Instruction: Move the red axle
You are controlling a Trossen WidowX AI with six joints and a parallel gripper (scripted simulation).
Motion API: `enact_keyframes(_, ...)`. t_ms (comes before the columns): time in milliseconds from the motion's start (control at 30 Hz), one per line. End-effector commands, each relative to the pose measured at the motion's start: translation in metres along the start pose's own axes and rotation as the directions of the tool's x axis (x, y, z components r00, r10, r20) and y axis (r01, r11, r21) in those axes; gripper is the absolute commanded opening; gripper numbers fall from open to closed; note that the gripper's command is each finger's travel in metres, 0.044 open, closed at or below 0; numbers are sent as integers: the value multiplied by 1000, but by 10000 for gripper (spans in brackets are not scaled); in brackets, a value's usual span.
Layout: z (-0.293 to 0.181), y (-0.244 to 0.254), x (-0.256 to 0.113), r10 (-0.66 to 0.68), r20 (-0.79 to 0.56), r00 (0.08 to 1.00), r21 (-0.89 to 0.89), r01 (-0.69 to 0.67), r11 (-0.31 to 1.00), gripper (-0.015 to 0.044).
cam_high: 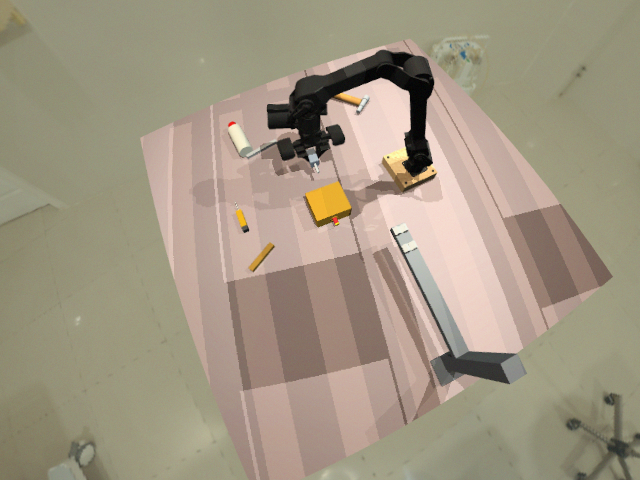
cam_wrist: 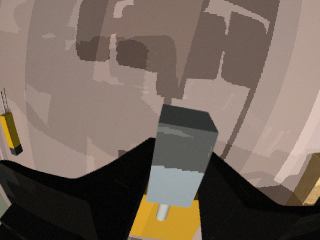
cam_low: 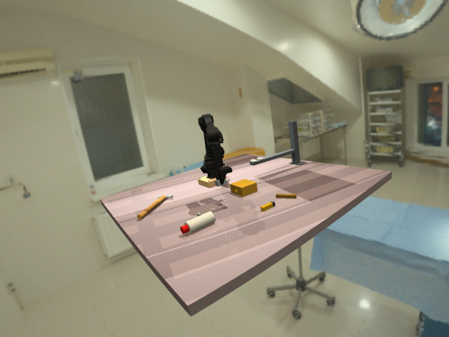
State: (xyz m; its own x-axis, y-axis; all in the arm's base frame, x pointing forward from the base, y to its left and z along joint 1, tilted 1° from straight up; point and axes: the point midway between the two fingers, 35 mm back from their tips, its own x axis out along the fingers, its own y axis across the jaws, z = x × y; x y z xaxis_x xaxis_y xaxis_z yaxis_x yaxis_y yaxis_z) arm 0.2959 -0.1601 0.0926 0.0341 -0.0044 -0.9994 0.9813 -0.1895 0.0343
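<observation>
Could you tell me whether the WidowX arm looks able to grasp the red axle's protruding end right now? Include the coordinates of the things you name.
Probably not: its gripper [cam_high: 314, 153] [cam_low: 222, 180] [cam_wrist: 178, 148] is shut on a grey pin-tipped block [cam_high: 313, 158] [cam_low: 219, 182] [cam_wrist: 183, 150], and the yellow beam [cam_high: 328, 200] [cam_low: 243, 187] [cam_wrist: 185, 222] stands between it and the red axle's end [cam_high: 335, 221].

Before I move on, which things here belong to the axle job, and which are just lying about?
For the job:
- red axle
- beam
- V-blocks
- bracket
- held pin tool, apparently

Lying about, it seems:
- hammer
- white-handled tool
- small yellow tool
- brown strip
</observation>
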Motion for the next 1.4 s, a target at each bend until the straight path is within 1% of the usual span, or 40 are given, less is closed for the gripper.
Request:
enact_keyframes(0,-5,-7,-1,-1,-3,1000,-1,1,1000,0)
enact_keyframes(133,-13,-16,-1,-2,-3,1000,-1,2,1000,0)
enact_keyframes(300,-12,-15,3,-2,-3,1000,-1,2,1000,0)
enact_keyframes(1367,-12,-14,56,-2,-4,1000,-1,2,1000,0)
